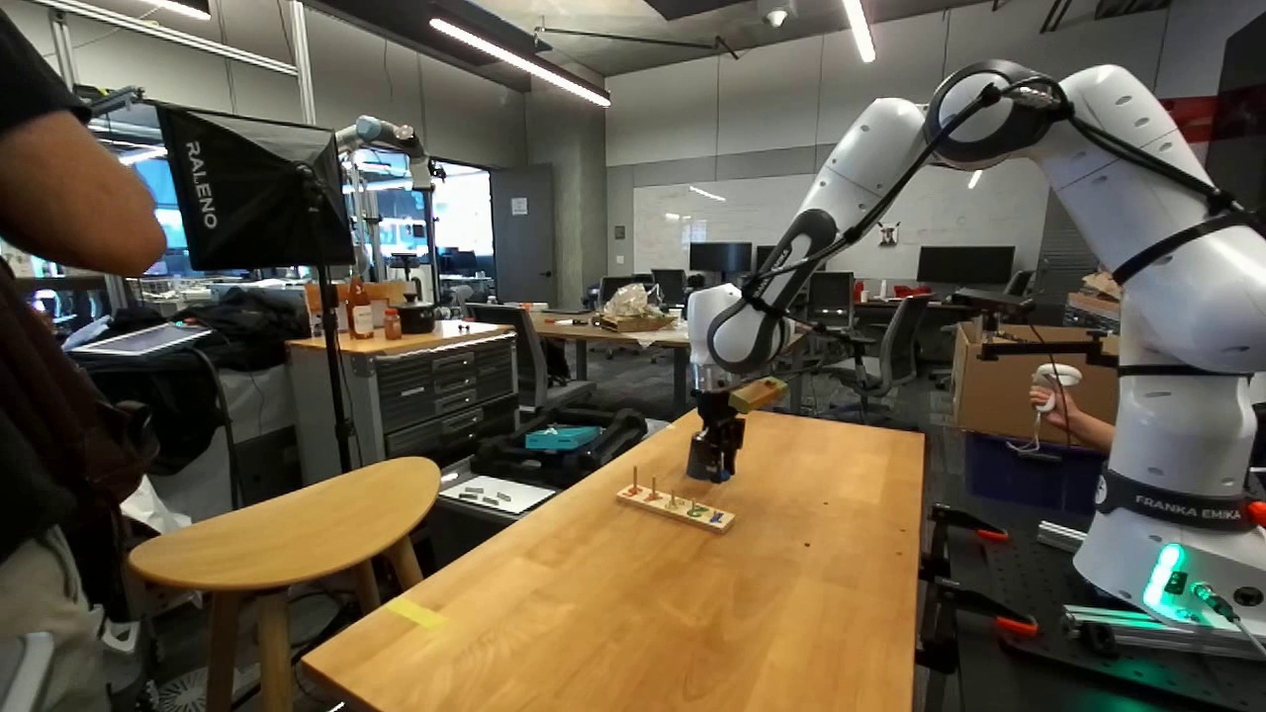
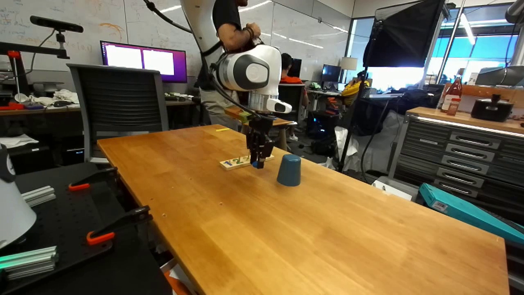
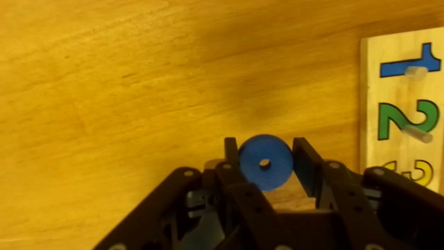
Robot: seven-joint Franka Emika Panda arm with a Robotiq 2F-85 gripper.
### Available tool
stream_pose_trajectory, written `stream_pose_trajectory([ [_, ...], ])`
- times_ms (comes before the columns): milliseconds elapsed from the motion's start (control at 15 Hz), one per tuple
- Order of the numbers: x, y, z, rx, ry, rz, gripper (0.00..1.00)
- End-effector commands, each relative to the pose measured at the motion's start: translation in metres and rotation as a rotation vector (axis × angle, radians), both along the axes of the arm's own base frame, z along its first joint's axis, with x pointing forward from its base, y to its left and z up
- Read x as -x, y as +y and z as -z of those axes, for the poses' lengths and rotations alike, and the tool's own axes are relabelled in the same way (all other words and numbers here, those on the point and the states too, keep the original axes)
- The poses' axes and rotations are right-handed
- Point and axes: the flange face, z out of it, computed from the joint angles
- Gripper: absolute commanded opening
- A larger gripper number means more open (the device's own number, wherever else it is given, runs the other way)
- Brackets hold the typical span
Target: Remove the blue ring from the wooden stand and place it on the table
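Note:
The blue ring lies flat between the fingertips of my gripper in the wrist view, touching both. Its centre hole shows wood below. In both exterior views the ring is a small blue spot at the tips of my gripper. The ring is off the wooden stand, beside it and low over the table. I cannot tell whether it touches the tabletop. The stand has short pegs and coloured numbers; its numbered end shows at the wrist view's right.
An upside-down blue-grey cup stands on the table close to my gripper; it is partly behind the gripper in an exterior view. Black clamps with orange tips grip the table's side near the robot base. A person's hand holds a controller.

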Motion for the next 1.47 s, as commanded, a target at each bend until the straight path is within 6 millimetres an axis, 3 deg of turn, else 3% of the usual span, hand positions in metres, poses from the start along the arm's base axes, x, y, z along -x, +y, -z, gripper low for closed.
stream_pose_trajectory([
  [0, -0.004, -0.005, 0.014, 0.005, 0.022, 0.001, 0.20],
  [133, -0.002, 0.004, 0.008, 0.002, 0.018, -0.010, 0.69],
  [267, -0.001, 0.019, -0.010, -0.003, -0.006, -0.034, 0.72],
  [533, 0.010, 0.056, -0.079, -0.026, -0.063, -0.098, 0.99],
  [800, 0.030, 0.076, -0.157, -0.027, -0.084, -0.174, 1.00],
  [1067, 0.057, 0.063, -0.222, -0.009, -0.048, -0.182, 1.00],
  [1133, 0.063, 0.056, -0.233, 0.007, -0.036, -0.163, 1.00],
  [1200, 0.043, 0.068, -0.212, -0.019, -0.048, -0.166, 1.00],
  [1400, 0.057, 0.058, -0.233, -0.007, -0.046, -0.156, 1.00],
])
